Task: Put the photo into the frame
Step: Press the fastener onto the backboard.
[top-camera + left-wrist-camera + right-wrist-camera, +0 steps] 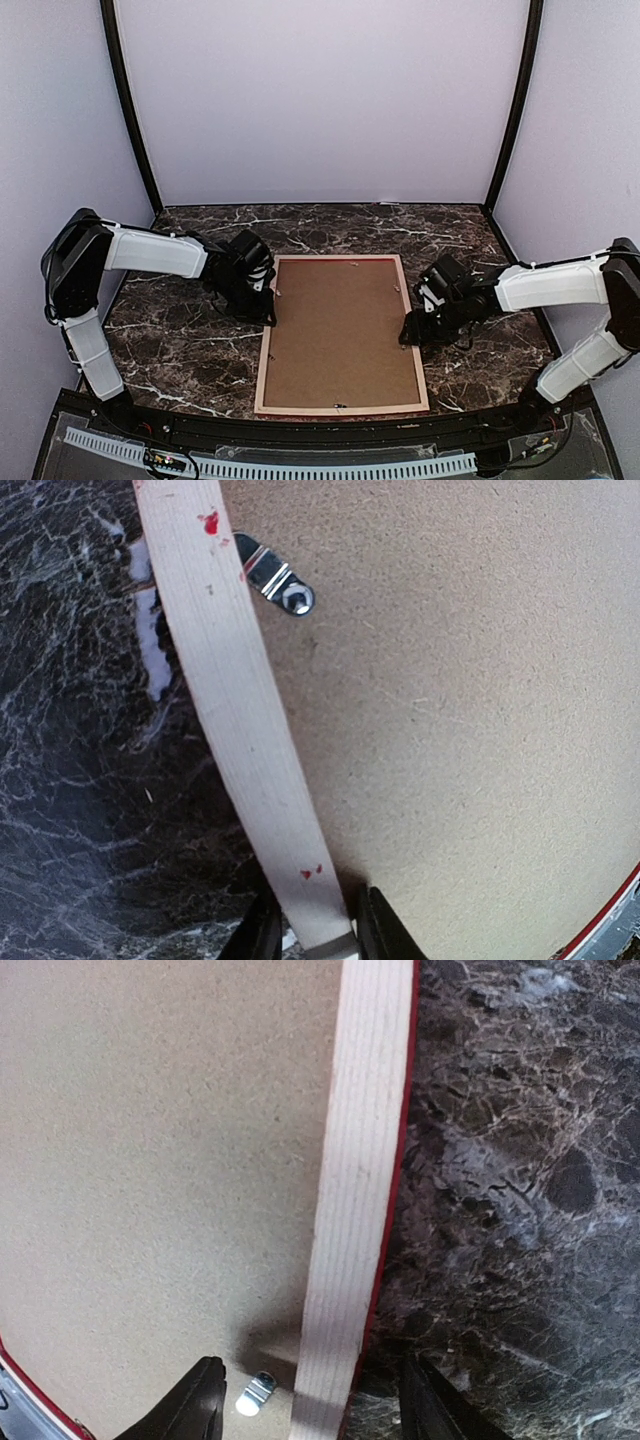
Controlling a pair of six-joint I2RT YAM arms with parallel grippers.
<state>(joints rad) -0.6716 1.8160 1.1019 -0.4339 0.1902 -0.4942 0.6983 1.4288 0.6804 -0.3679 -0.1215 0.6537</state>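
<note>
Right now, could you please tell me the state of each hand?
Left hand: closed on the frame, at its left rail.
Right hand: open, straddling the right rail, not gripping.

Bright even light, soft shadows, mild glare on metal clip (275, 575), frame (240, 730) rail bowed by lens distortion
</note>
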